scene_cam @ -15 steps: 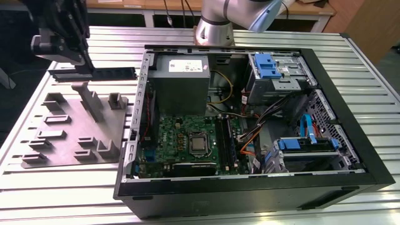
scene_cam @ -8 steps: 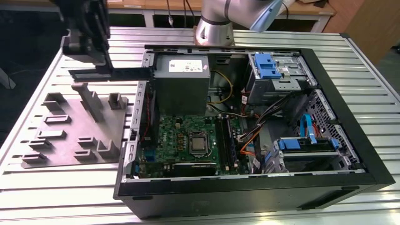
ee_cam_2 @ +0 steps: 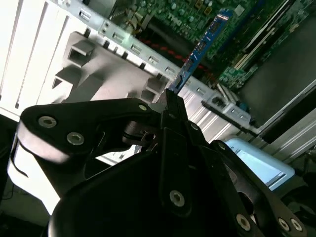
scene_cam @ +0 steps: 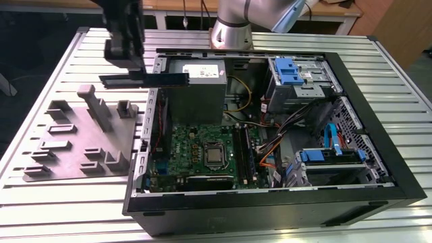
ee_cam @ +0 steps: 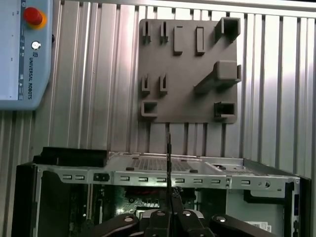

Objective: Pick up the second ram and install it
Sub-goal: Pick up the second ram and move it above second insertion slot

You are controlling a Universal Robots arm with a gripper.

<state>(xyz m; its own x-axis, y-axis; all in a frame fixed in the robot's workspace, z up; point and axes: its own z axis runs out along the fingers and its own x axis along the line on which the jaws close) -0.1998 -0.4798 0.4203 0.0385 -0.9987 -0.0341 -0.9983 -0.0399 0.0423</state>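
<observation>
Slatted metal table (scene_cam: 60, 202), open case (scene_cam: 270, 205), second ram (scene_cam: 169, 79) aloft.

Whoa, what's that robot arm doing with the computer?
The robot arm's tool is pinching a slim memory stick and holding it level in the air, over the side wall of the open computer case. The grey holder tray sits beside the case on the table. The stick is not plugged into the green motherboard yet; it hangs up above the case.

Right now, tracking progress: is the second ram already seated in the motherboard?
No, the pincer holds the second ram in the air above the case wall, off the motherboard.
</observation>
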